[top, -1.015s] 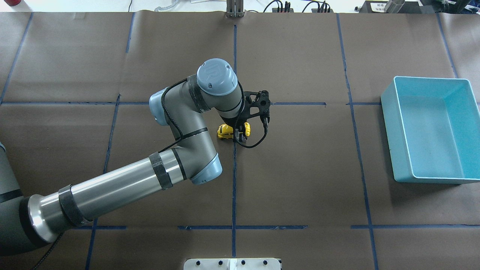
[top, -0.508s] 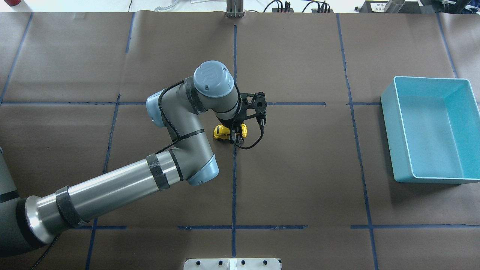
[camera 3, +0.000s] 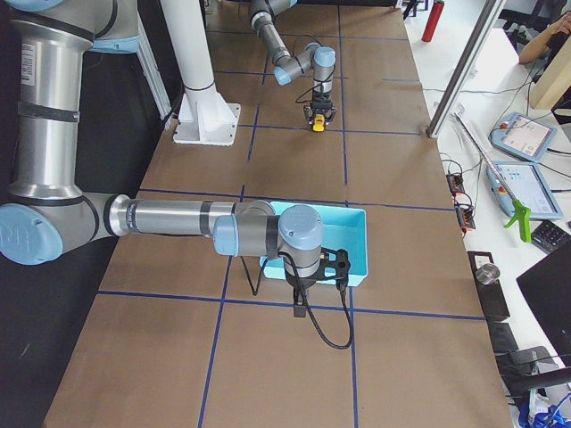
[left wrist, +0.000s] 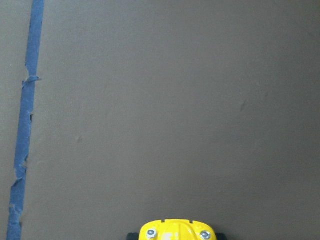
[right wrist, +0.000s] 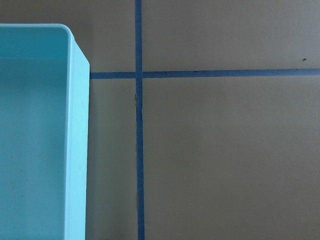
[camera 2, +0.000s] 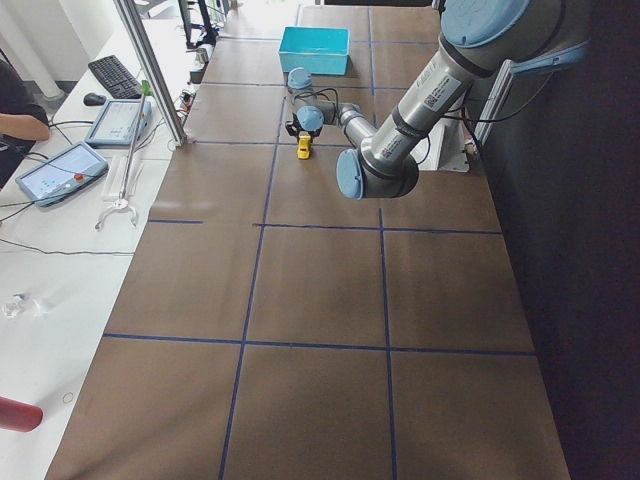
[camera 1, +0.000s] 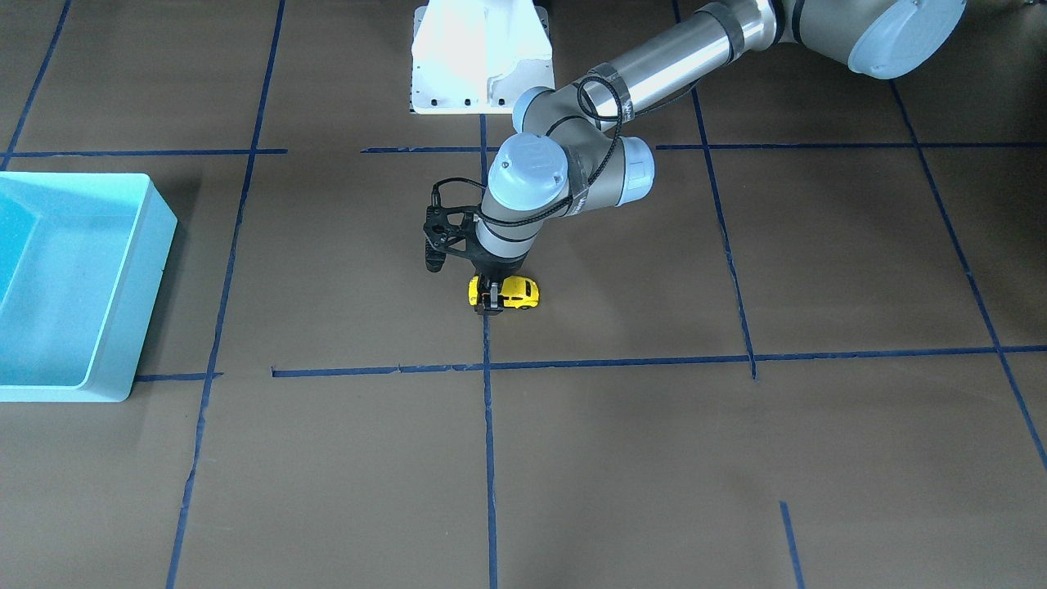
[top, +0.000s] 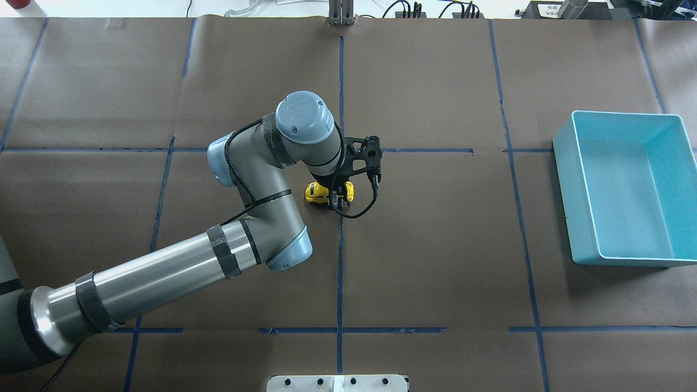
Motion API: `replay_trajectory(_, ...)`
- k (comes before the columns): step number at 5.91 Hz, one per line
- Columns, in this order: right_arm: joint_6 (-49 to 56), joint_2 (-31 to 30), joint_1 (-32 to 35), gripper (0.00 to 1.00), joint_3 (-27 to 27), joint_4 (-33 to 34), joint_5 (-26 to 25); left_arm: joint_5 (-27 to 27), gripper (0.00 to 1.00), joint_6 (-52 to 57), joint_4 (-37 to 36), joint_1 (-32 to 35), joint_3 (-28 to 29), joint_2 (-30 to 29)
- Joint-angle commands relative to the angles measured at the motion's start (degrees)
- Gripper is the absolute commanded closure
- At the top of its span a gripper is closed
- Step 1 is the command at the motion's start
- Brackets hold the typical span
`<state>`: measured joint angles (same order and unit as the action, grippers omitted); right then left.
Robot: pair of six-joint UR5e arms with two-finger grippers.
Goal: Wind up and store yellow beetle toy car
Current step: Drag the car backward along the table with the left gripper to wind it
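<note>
Left arm enters from the lower left of the overhead view and bends toward the middle of the frame, wrist pointing straight down. Left gripper [top: 338,198] sits low over the table [top: 435,245]. Its dark fingers [camera 1: 491,298] straddle the yellow beetle toy car [top: 315,193] across the body, jaws closed against the car's sides. The car lies just left of frame centre in the overhead view. It is right beside the vertical blue tape line [top: 340,261] that runs down the middle, and a little below the horizontal tape line behind the wrist. In the front-facing view the car sits level, apparently with its wheels on the brown paper, long axis across the frame, with one finger crossing its left portion. Left wrist view: only a yellow end of the car with two small screws shows at the bottom edge, centre. The rest is bare paper, with a tape strip along the left edge. The light blue bin [top: 574,201] stands at the right edge of the overhead frame, well apart from the car. The right gripper [camera 3: 299,308] shows only in the right-side view, lower centre, hanging tip-down over the paper just beside the bin's near wall. Whether its jaws are open or closed cannot be told from there. Right wrist view: a bin corner fills the upper left, next to a crossing of tape lines.
</note>
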<state>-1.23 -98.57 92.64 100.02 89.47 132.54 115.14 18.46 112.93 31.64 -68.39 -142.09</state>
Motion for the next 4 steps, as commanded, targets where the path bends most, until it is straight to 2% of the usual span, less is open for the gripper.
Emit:
replay_trajectory(1,0.0,0.04,0.0,0.0,0.0,0.0,0.0,0.0,1.0,0.09,0.1,0.09,-1.91,1.8)
replay_trajectory(4,0.0,0.04,0.0,0.0,0.0,0.0,0.0,0.0,1.0,0.18,0.27,0.35,-4.02,4.0)
